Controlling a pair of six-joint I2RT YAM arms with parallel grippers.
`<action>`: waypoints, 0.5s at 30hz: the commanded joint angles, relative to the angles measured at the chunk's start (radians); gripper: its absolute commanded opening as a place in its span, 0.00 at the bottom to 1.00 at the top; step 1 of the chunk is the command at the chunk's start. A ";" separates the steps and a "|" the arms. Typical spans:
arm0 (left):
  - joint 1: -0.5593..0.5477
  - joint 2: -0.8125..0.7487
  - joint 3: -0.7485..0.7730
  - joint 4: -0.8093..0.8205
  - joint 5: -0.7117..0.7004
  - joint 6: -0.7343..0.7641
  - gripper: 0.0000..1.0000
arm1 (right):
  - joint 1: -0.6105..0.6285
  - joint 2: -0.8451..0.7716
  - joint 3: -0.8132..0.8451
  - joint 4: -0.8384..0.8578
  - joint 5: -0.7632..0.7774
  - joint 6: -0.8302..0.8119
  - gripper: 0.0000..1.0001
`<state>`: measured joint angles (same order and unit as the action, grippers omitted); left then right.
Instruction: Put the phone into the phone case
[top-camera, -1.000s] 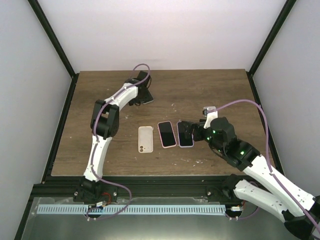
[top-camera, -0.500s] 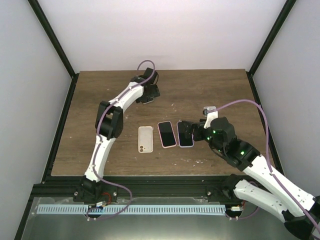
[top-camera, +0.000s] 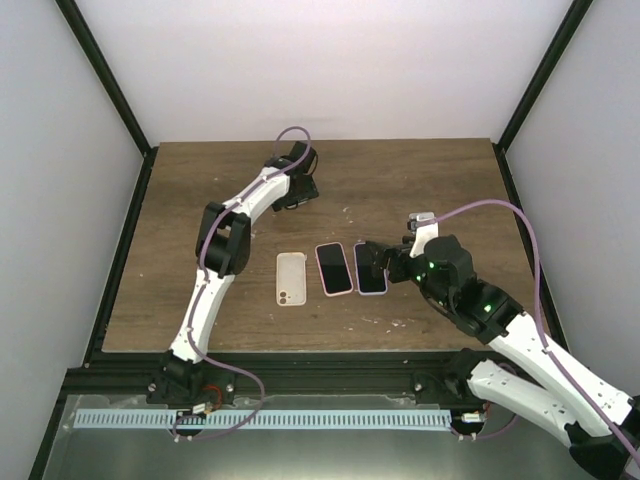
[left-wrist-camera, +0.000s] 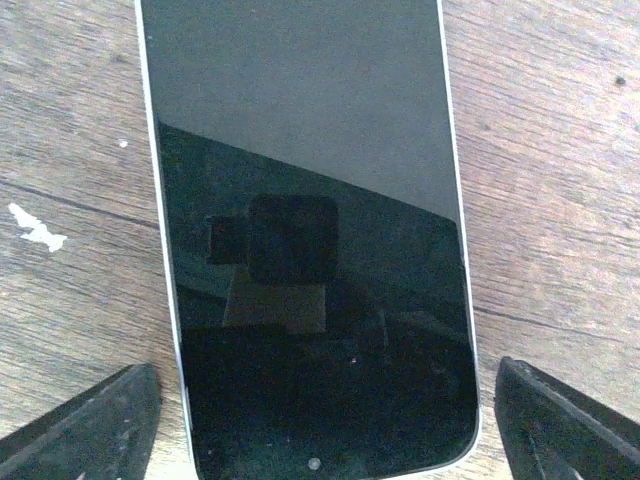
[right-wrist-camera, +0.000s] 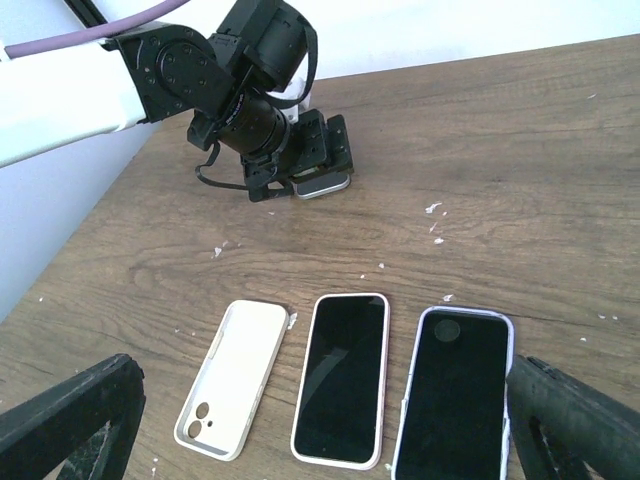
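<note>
Lying screen-up, the phone (left-wrist-camera: 310, 230) shows glossy black glass, thin white rim.

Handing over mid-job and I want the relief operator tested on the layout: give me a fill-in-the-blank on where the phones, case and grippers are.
In the top view, the empty cream case lies to the ___ of the pink-rimmed phone.
The case's camera cutout points toward the ___ edge of the table.
The left gripper has a finger on either side of a ___ at the far side of the table.
The right gripper has its jaws ___.
Missing words: left; near; phone; open.
</note>
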<state>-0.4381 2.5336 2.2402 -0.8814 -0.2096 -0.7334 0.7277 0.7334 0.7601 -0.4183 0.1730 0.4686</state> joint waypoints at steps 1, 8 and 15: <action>0.007 0.060 0.020 -0.030 -0.002 -0.016 0.90 | -0.006 -0.026 0.045 0.008 0.035 -0.024 1.00; 0.011 0.058 0.023 -0.081 -0.054 0.033 0.76 | -0.006 -0.044 0.054 -0.010 0.057 -0.035 1.00; 0.019 -0.017 -0.092 -0.093 -0.064 0.097 0.75 | -0.007 -0.052 0.053 -0.011 0.047 -0.023 1.00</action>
<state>-0.4305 2.5389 2.2425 -0.8921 -0.2527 -0.6968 0.7277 0.6922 0.7662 -0.4252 0.2043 0.4488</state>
